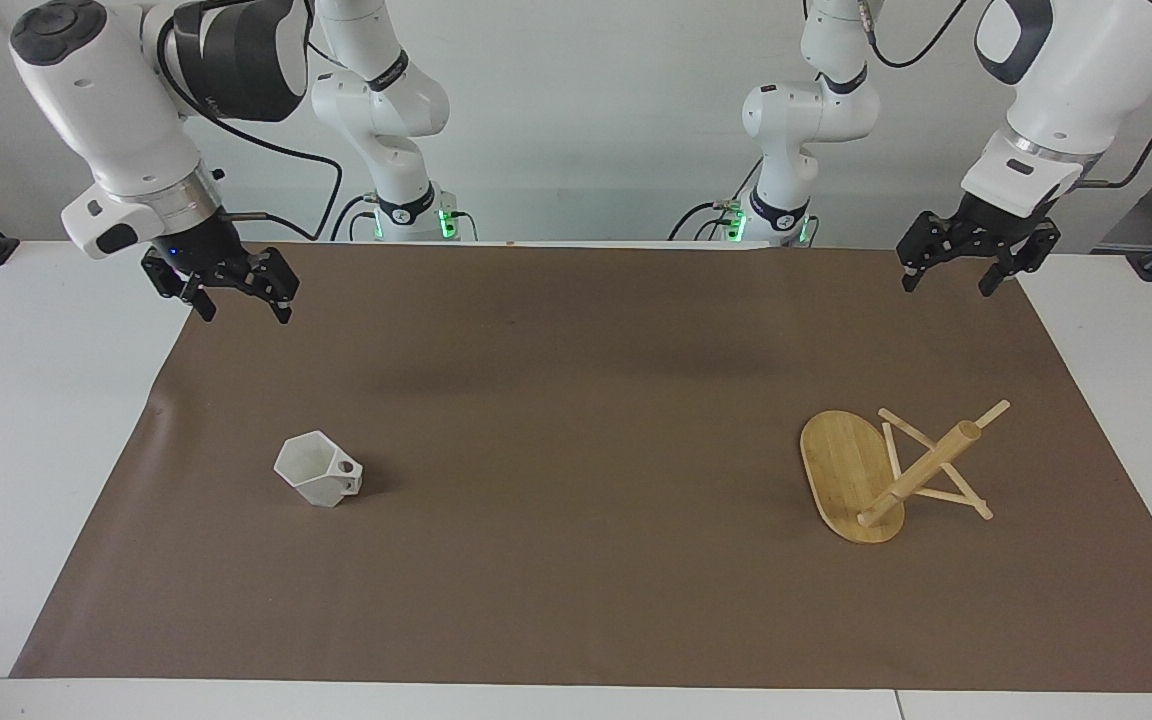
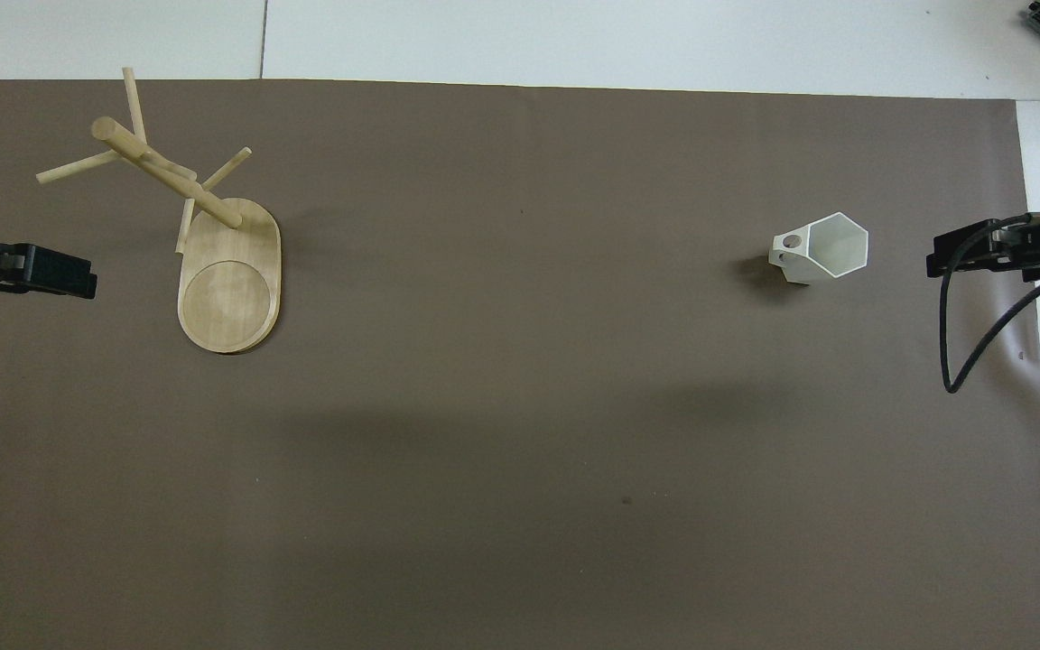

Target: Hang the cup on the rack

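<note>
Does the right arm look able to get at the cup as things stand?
Probably yes. The cup stands alone on the brown mat toward the right arm's end, nothing beside it. The right gripper hangs open above the mat's edge on that end; the rack is at the left arm's end.

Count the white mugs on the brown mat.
1. The white faceted mug sits upright on the brown mat toward the right arm's end of the table. Nothing in either view could hide another.
</note>
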